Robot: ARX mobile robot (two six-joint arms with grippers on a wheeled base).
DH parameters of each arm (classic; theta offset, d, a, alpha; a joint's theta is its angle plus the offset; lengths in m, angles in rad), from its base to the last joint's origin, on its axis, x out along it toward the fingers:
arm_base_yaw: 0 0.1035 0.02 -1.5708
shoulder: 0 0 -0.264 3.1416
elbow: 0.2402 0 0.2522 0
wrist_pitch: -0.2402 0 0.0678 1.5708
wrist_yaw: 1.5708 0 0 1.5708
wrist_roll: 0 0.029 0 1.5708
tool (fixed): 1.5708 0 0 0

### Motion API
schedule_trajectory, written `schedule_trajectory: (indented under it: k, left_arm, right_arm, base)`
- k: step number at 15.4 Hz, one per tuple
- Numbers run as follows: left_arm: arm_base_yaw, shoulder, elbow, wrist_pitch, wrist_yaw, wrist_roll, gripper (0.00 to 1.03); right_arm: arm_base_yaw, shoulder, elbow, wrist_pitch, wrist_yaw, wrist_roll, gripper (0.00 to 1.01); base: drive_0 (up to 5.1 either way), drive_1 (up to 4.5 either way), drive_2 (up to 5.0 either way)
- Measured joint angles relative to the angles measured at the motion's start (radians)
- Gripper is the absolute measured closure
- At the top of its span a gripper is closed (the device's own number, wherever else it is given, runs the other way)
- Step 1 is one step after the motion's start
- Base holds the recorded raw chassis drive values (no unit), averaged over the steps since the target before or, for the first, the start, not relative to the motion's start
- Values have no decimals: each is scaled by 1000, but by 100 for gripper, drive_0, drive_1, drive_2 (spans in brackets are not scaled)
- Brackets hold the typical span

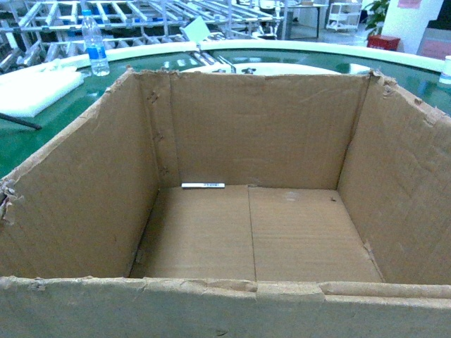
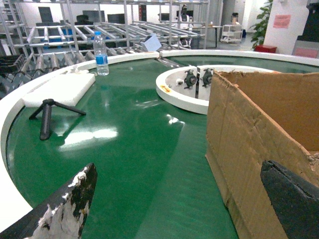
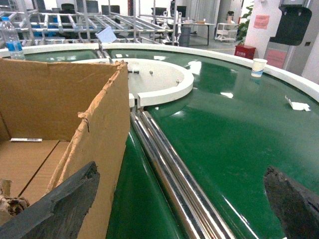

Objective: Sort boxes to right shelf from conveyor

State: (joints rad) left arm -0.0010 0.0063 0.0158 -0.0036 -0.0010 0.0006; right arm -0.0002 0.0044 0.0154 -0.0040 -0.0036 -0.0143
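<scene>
A large brown cardboard box (image 1: 232, 232) with torn top edges stands open on the dark-green conveyor (image 1: 32, 141), filling the head view; a white sticker strip (image 1: 203, 185) lies inside. Neither gripper shows in the head view. My left gripper (image 2: 179, 204) is open at the box's left wall (image 2: 249, 144). Its right finger (image 2: 294, 199) is over that wall and its left finger (image 2: 75, 199) over the belt (image 2: 129, 149). My right gripper (image 3: 179, 209) is open at the box's right wall (image 3: 99, 129), one finger (image 3: 65, 209) over the wall, the other (image 3: 294, 204) over the belt.
Steel roller-track shelf racks (image 1: 141, 17) stand beyond the belt. A water bottle (image 2: 101, 54), a white foam slab (image 2: 60, 88) and a black tripod (image 2: 47, 117) lie left of the box. Shiny steel rollers (image 3: 169, 169) run along the box's right side. A paper cup (image 3: 257, 67) sits on the rim.
</scene>
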Motion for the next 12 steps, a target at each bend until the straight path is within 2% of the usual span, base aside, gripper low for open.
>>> schedule_trajectory:
  k: [12]
  left_arm:
    - [0,0,0,0,0,0,5]
  right_arm:
    - [0,0,0,0,0,0,3]
  base:
    - [0,0,0]
